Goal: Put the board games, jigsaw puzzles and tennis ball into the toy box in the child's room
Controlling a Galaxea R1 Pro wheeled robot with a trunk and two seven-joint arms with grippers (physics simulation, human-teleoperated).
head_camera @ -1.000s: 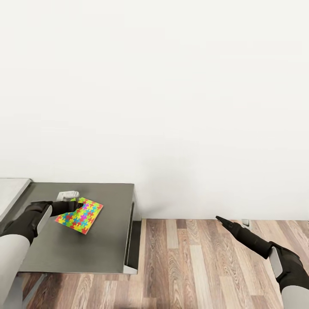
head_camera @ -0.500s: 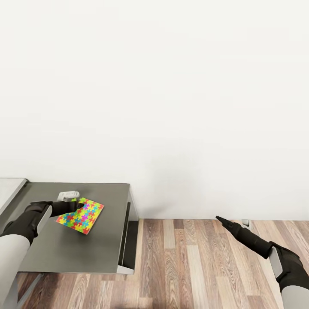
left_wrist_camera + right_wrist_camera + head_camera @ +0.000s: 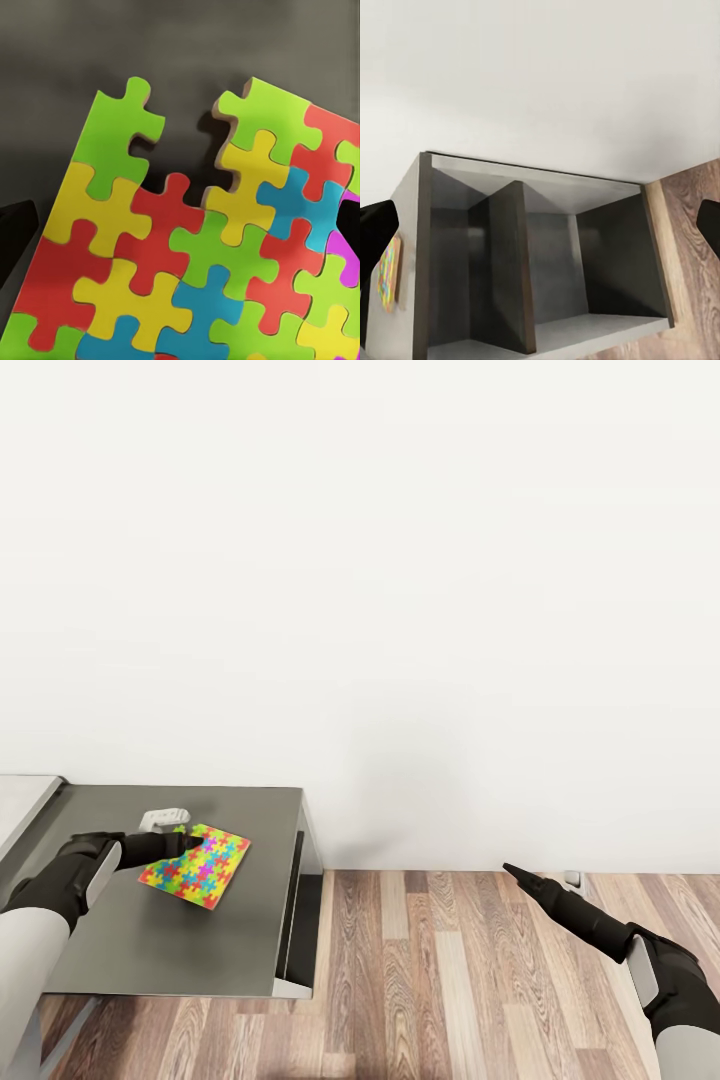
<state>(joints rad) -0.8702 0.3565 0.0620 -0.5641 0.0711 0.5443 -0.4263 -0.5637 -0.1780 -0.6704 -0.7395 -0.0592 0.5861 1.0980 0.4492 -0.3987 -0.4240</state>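
One jigsaw puzzle (image 3: pixel 200 870), a thin square of yellow, green, red and blue pieces, lies over the dark grey cabinet section of the table (image 3: pixel 150 950). My left gripper (image 3: pixel 190 845) reaches over its left edge. In the left wrist view the jigsaw puzzle (image 3: pixel 187 255) spreads wide between the left gripper's (image 3: pixel 180 225) fingers, which stand far apart at the sides, so it is open. My right gripper (image 3: pixel 510 870) hangs over the wood floor, far right of the table, open and empty. The toy box, board games and tennis ball are out of view.
A small white-grey object (image 3: pixel 163 819) sits just behind my left gripper. The pale table top (image 3: pixel 20 800) joins at the far left. The right wrist view shows the cabinet (image 3: pixel 547 262) with open dark compartments. White wall behind, plank floor (image 3: pixel 450 980) to the right.
Between the oldest frame and the middle one, the camera shifted and the table slid left in the picture. Since then the jigsaw puzzle has moved slightly right on the cabinet top. The right arm is unmoved.
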